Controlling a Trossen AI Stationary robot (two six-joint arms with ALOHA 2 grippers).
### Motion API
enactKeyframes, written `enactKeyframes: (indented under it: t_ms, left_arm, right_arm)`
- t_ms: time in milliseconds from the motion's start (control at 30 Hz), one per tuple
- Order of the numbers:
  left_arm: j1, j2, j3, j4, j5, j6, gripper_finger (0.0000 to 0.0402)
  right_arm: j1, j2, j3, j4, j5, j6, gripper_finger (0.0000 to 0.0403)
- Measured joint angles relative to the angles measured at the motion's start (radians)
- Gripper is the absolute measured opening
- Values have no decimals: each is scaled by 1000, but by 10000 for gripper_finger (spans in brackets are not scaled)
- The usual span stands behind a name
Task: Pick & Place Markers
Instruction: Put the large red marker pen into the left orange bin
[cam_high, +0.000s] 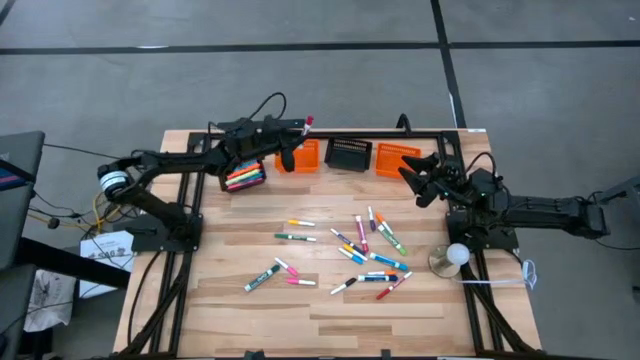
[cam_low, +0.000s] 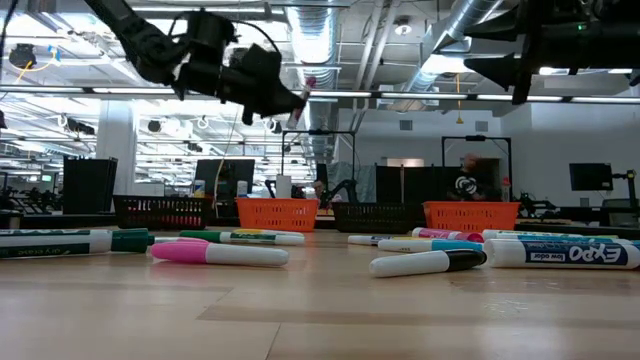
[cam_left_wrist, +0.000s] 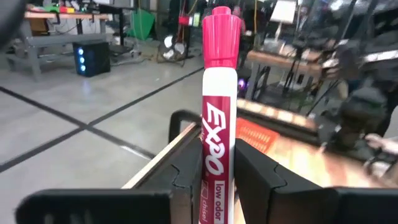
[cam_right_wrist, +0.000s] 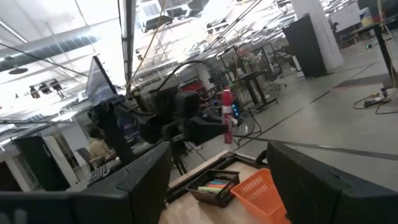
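Loose markers (cam_high: 365, 255) lie scattered across the near and middle part of the wooden table (cam_high: 230, 310), among them a pink-capped marker (cam_low: 220, 252) and a black-capped marker (cam_low: 428, 262) closest to the table-level camera, with a blue Expo marker (cam_low: 565, 253) just to one side. Farther back, along the table's far edge, stand four slatted baskets: a black basket (cam_high: 244, 177) already holding several coloured markers, an orange basket (cam_high: 307, 155), a second black basket (cam_high: 349, 154) and a second orange basket (cam_high: 396, 158). Above the far left of that row, the left gripper (cam_high: 300, 126) is raised well off the table and clamps a pink Expo marker (cam_left_wrist: 217, 118) between its fingers (cam_left_wrist: 264, 180), the marker's pink cap pointing away from the wrist. The right gripper (cam_high: 408, 170) hangs over the table's far right, beside the second orange basket, its jaws spread wide and holding nothing. A white ball on a round stand (cam_high: 452, 258) sits near the right arm's base. Beyond the table, a workshop with desks and monitors fills the background.
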Motion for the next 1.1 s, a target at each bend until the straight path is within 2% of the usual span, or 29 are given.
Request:
enactKeyframes:
  t_ms: [400,567,867,1100]
  left_arm:
    - [42,75,144,-397,6,168,72]
    - [50,74,149,-440,4,246,72]
    - [92,74,149,-498,4,251,72]
    - [91,149,150,-540,30,249,72]
  right_arm:
    - [8,0,0,1,0,3,254]
    - [8,0,0,2,1,3,254]
    - [7,0,0,3,2,7,254]
    - [7,0,0,3,3,11,254]
